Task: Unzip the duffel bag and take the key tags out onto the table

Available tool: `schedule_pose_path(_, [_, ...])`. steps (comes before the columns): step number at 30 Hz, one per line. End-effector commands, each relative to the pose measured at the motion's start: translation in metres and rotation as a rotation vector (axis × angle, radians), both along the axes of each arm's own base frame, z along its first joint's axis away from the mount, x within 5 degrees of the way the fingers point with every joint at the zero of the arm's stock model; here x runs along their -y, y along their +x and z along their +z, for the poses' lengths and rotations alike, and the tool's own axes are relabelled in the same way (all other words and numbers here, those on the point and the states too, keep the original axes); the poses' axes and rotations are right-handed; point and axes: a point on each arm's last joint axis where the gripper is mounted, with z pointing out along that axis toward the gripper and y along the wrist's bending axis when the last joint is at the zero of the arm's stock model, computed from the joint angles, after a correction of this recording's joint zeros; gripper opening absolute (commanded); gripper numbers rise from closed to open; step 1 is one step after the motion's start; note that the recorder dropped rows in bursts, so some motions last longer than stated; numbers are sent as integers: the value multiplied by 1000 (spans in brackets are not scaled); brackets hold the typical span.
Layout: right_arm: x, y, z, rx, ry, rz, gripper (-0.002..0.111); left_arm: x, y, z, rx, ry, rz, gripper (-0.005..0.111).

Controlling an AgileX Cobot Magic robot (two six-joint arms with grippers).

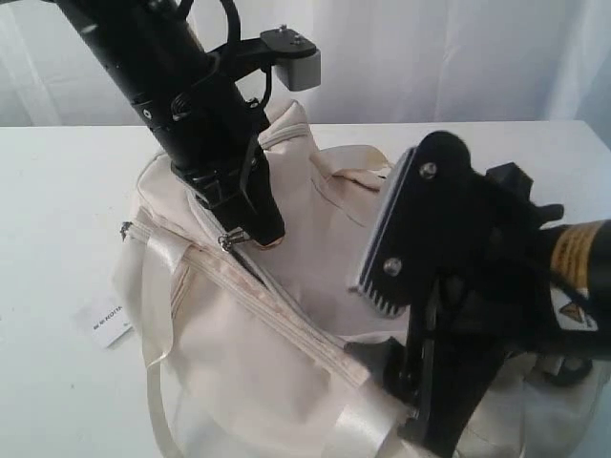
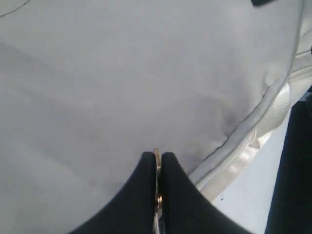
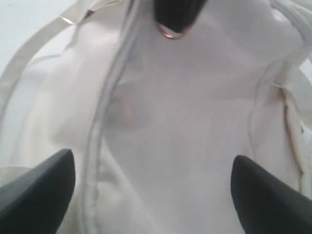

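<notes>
The job is only at the start. The duffel bag (image 1: 315,277) lies on the table (image 1: 57,191), soft and cream-white. Its long zip (image 1: 286,320) looks shut along all the part that shows. No dark inside of the bag shows anywhere. The key tags are not in any picture, so I think they are inside the bag, where nobody can see them. The left claw (image 1: 256,234) is down on top of the bag, and its two fingers are squeezed tight together on a thin coppery ring (image 2: 157,168). A small silver zip tab (image 1: 227,240) sits just beside the claw tip. I cannot tell for sure if the ring is part of the zip, but it looks like the bit you pull. The right claw (image 3: 153,195) hangs over the bag with its fingers spread wide apart, and it holds nothing. A small white paper label (image 1: 105,320) lies on the table just beside the bag; it is not one of the key tags. So the only thing done is that a ring is grabbed. Nearly everything is left: pull the zip open, reach inside, find the key tags, lift them out and put them down on the table.
</notes>
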Motion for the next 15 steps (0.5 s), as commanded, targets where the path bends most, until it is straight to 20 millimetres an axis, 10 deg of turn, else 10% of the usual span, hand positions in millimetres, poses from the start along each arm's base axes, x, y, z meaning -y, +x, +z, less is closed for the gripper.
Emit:
schedule_pose_path(1, [-15, -6, -10, -25, -50, 76, 80, -7, -11, 4, -62, 38, -29, 0])
schedule_pose_path(9, [-42, 18, -46, 38, -183, 41, 77, -7, -11, 4, -59, 42, -29, 0])
schedule_pose_path(15, [-36, 22, -52, 0, -251, -57, 14, -10, -8, 2, -56, 81, 22, 0])
